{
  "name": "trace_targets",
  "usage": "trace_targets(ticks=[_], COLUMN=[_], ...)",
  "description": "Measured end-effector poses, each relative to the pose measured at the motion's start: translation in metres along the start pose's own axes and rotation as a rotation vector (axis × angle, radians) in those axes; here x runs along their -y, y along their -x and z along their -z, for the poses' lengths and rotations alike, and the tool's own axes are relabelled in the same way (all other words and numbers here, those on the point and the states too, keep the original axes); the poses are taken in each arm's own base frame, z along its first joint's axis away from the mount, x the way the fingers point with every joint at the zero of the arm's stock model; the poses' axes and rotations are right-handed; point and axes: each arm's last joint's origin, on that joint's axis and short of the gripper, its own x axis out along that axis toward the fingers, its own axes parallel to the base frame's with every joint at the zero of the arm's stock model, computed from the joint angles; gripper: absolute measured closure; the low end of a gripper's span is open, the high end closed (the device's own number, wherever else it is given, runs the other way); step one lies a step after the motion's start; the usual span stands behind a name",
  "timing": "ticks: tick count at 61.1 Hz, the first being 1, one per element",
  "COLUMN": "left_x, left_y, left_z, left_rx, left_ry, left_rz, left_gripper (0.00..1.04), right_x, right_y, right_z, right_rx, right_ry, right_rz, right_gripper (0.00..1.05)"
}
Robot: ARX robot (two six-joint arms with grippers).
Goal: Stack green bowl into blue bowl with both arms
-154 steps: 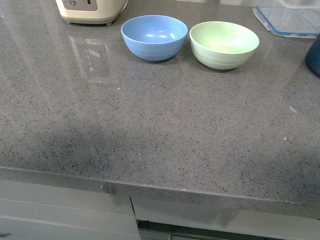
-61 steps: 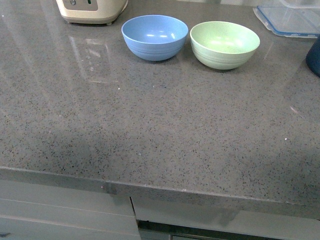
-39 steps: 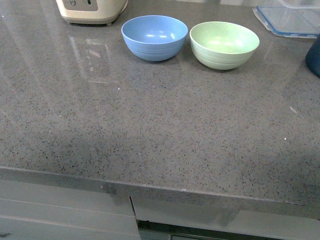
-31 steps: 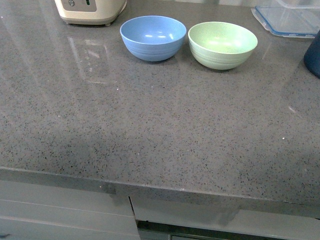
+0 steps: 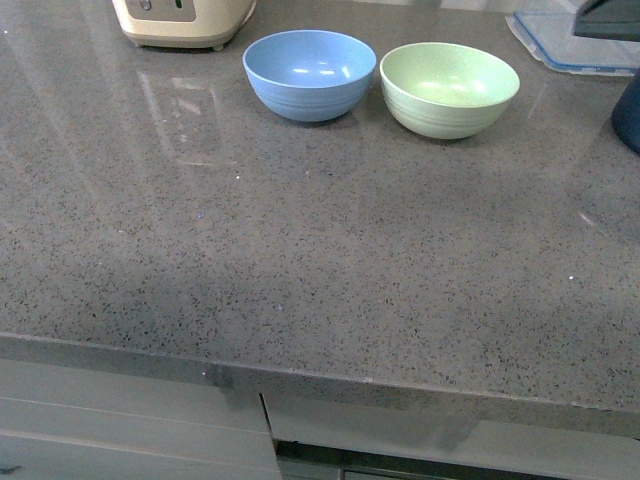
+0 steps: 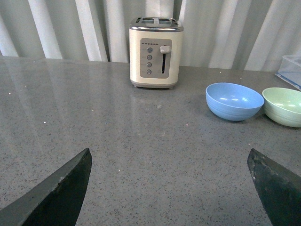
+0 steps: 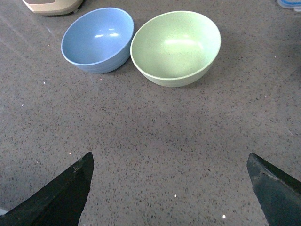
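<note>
front view: grey speckled table (image 5: 300, 260), glossy, with a soft reflection patch toward the far left. blue bowl (image 5: 310, 75) and green bowl (image 5: 449, 88) stand upright toward the far side, side by side, blue on the left and green on the right. both are empty. they sit just beside each other; cannot tell whether the rims touch. cream toaster (image 5: 183, 20) stands near the blue bowl, further left and further back. clear container (image 5: 560, 40) with a blue rim lies beyond the green bowl at far right. dark navy object (image 5: 627, 110) is cut off by the right edge. a black angular shape (image 5: 608, 20) juts in at the upper right corner; cannot tell which part it is.

left wrist view: left end effector (image 6: 169, 188) hangs over bare table, its fingers (image 6: 61, 193) spread wide with nothing between them. toaster, blue bowl and green bowl lie ahead, well apart from it.

right wrist view: right end effector (image 7: 169, 188) is also spread wide and empty, fingers (image 7: 61, 193) at the frame's corners. both bowls lie ahead of it, untouched.
</note>
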Motion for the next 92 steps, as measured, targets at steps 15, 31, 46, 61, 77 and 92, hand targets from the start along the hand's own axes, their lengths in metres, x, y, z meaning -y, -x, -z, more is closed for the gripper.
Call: trace_targets(ticks=[15, 31, 46, 61, 77, 92], left_x=[0.000, 0.000, 0.000, 0.000, 0.000, 0.000], left_y=[0.000, 0.000, 0.000, 0.000, 0.000, 0.000], left_z=[0.000, 0.000, 0.000, 0.000, 0.000, 0.000], left_rx=[0.000, 0.000, 0.000, 0.000, 0.000, 0.000], left_ry=[0.000, 0.000, 0.000, 0.000, 0.000, 0.000], left_rz=[0.000, 0.000, 0.000, 0.000, 0.000, 0.000], left_gripper=[0.07, 0.07, 0.07, 0.07, 0.07, 0.07], right_x=[-0.004, -0.005, -0.010, -0.004, 0.009, 0.025], right_y=[-0.045, -0.073, -0.099, -0.117, -0.135, -0.151], right_z=[-0.032, -0.049, -0.056, -0.062, -0.064, -0.059], right_rx=[-0.046, -0.070, -0.109, -0.114, -0.114, -0.127], right_ry=[0.029, 0.080, 0.121, 0.129, 0.131, 0.116], right_rz=[0.042, 0.075, 0.070, 0.077, 0.095, 0.112], right_gripper=[0.10, 0.10, 0.10, 0.10, 0.10, 0.10])
